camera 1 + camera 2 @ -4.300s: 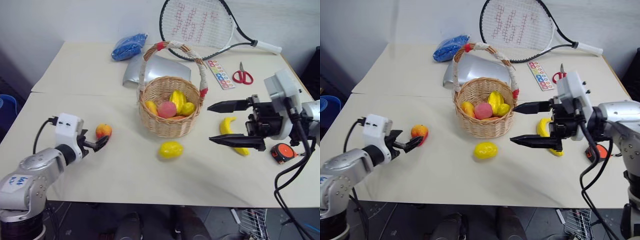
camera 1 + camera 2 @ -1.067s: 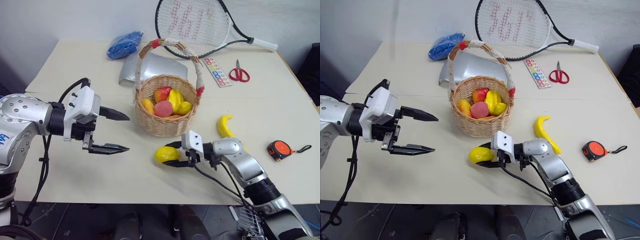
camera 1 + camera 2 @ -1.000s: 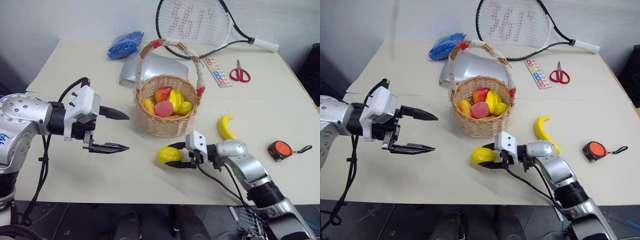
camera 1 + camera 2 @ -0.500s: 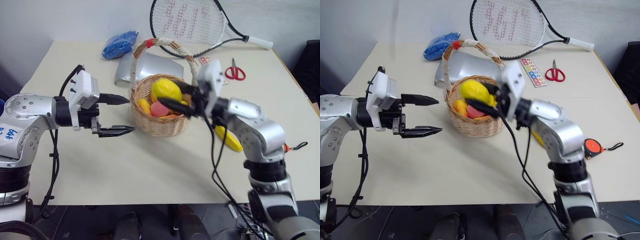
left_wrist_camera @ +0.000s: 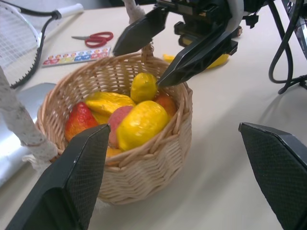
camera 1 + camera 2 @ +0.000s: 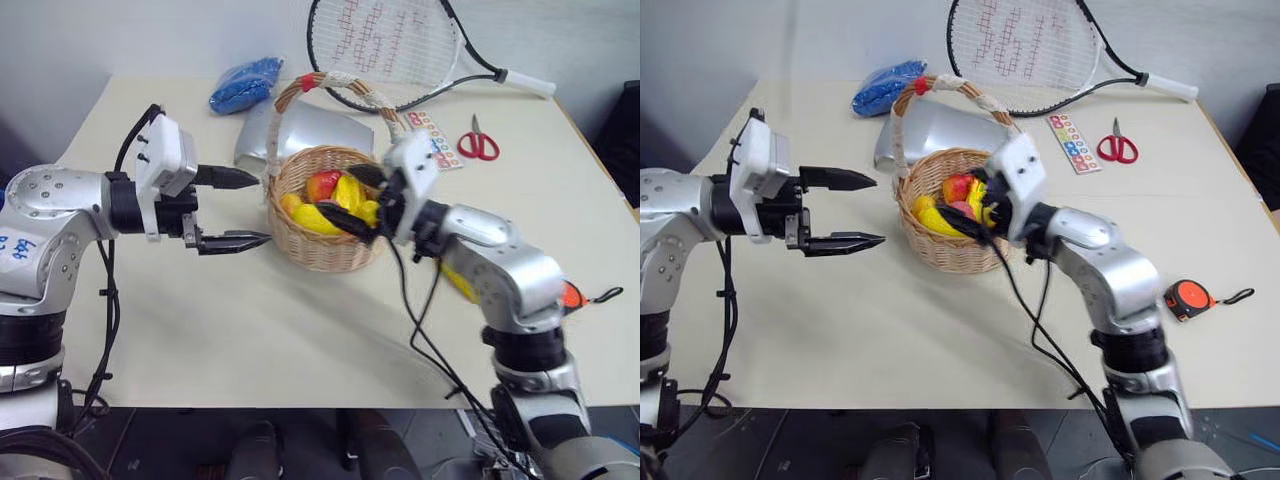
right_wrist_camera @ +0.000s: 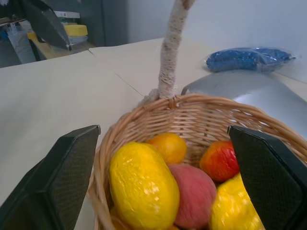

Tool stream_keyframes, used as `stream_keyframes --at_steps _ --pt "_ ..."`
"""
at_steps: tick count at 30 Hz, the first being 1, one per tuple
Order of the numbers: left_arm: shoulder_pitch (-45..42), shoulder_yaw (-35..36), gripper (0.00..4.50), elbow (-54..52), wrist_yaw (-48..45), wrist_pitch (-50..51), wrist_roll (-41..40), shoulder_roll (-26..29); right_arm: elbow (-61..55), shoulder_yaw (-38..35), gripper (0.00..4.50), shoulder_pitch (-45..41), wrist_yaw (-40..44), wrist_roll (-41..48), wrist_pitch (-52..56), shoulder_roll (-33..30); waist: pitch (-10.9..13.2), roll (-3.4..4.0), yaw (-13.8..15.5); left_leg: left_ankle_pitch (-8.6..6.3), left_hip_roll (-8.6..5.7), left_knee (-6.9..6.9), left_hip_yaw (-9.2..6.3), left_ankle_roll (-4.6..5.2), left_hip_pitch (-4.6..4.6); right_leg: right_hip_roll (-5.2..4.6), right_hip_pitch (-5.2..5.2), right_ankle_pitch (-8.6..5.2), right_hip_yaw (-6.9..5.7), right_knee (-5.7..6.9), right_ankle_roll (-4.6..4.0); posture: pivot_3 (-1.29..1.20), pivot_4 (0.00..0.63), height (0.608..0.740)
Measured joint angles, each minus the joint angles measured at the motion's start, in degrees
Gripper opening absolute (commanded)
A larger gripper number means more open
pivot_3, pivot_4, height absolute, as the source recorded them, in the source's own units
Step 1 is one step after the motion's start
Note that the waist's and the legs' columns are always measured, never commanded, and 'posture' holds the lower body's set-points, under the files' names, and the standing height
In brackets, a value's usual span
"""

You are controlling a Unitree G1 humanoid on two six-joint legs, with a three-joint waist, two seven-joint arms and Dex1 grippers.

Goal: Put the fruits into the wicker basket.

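Round tan wicker basket [image 6: 322,252] holds yellow lemon [image 5: 142,123], red-orange mango [image 5: 80,120], pink and yellow fruits; left gripper [image 6: 238,209] and right gripper [image 5: 163,56] both spread wide, empty

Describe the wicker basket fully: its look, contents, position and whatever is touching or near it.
The wicker basket is round, light-tan woven cane, upright on the cream table, with a tall arched handle wrapped in white cord, red at the ends. It holds several toy fruits, among them a big yellow lemon at the near rim. The right end effector hangs open over it; the left end effector is open beside it, apart.
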Motion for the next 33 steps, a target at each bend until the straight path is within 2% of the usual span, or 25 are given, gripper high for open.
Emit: stream_keyframes --at_steps 3,5,8,12,14,16,19,25,29,32,33 --pt "-0.69 -0.87 4.5 0.4 -0.78 0.07 -0.26 -1.63 -5.56 -7.25 4.44 5.31 3.36 7.01 4.69 -6.38 0.0 0.0 0.09 -0.03 0.01 0.13 0.01 0.05 -0.02 0.03 0.04 0.02 0.02 -0.04 0.04 0.0 0.15 0.74" --pt "-0.66 -0.7 4.5 0.15 -1.41 0.71 -1.74 -2.17 -8.51 -14.27 4.44 13.63 8.04 13.0 8.47 -13.4 0.0 0.0 0.9 -0.06 0.04 0.11 -0.06 0.09 -0.02 0.1 0.09 0.02 0.0 -0.17 0.04 0.0 0.15 0.74" --pt "-0.21 -0.04 4.5 -0.22 -2.07 2.18 -3.83 -2.51 -8.76 -23.43 4.44 24.13 13.37 17.42 11.72 -20.78 0.0 0.0 1.15 -0.06 0.03 0.14 0.05 0.1 0.0 0.14 0.09 0.06 0.12 -0.18 0.11 0.0 0.15 0.74" --pt "-0.02 0.26 4.5 -2.12 -1.72 3.91 -6.62 -4.48 -4.03 -38.09 4.44 42.91 22.91 15.52 9.55 -28.45 -0.03 0.05 1.4 -0.12 -0.01 0.2 -0.03 0.2 0.07 0.23 0.3 0.12 0.17 -0.32 0.23 0.0 0.15 0.74" --pt "-0.06 0.38 4.5 -2.37 -1.43 4.2 -7.07 -4.89 -0.45 -41.4 4.44 48.03 25.81 11.61 4.92 -29.54 -0.03 0.04 1.22 -0.26 -0.02 0.22 -0.04 0.47 0.32 0.27 0.64 0.17 0.19 -0.45 0.31 0.0 0.15 0.74" --pt "-0.11 0.22 4.5 -2.56 -1.33 4.32 -7.16 -5.57 2.04 -41.38 4.44 48.22 25.67 8.92 0.91 -29.53 -0.02 0.03 0.49 -0.32 -0.02 0.18 0.1 0.57 0.83 0.28 1.11 0.19 0.3 -0.49 0.34 0.0 0.15 0.74" --pt "-0.39 0.02 4.5 -3.57 -1.32 4.47 -7.4 -5.96 4.65 -38.58 4.44 42.97 21.92 6.54 -2.51 -28.25 -0.02 0.04 -0.33 -0.33 0.01 0.12 0.1 0.56 1.11 0.28 1.33 0.18 0.32 -0.49 0.33 0.0 0.15 0.74" --pt "-2.07 -0.71 4.5 -4.69 -1.22 4.84 -8.25 -7.19 9.57 -24.07 4.44 28.99 12.34 1.99 -4.9 -21.83 -0.01 0.09 -0.24 -0.09 0.02 0.05 0.07 0.09 1.03 0.27 1.22 0.16 0.29 -0.46 0.3 0.0 0.15 0.74" --pt "-2.93 -1.03 4.5 -4.62 -1.09 4.99 -8.25 -7.55 14.76 -15.34 4.44 24.54 9.34 -2.34 -7.06 -18.54 -0.01 0.1 0.3 -0.1 -0.02 0.07 0.07 0.1 0.86 0.21 1.08 0.16 0.28 -0.48 0.3 0.0 0.15 0.74" --pt "-3.16 -1.07 4.5 -4.58 -0.95 5.02 -8.22 -7.48 20.19 -11.41 4.44 20.96 6.91 -5.94 -8.94 -16.32 0.0 0.1 0.51 -0.11 -0.02 0.14 0.14 0.12 0.83 0.19 1.05 0.16 0.3 -0.47 0.31 0.0 0.15 0.74" --pt "-3.19 -1.16 4.5 -4.6 -0.91 5.02 -8.19 -7.47 22.06 -10.16 4.07 19.6 6.24 -6.87 -9.47 -15.48 -0.01 0.11 0.52 -0.11 -0.02 0.14 0.15 0.13 0.83 0.18 1.03 0.16 0.3 -0.45 0.31 0.0 0.15 0.74"
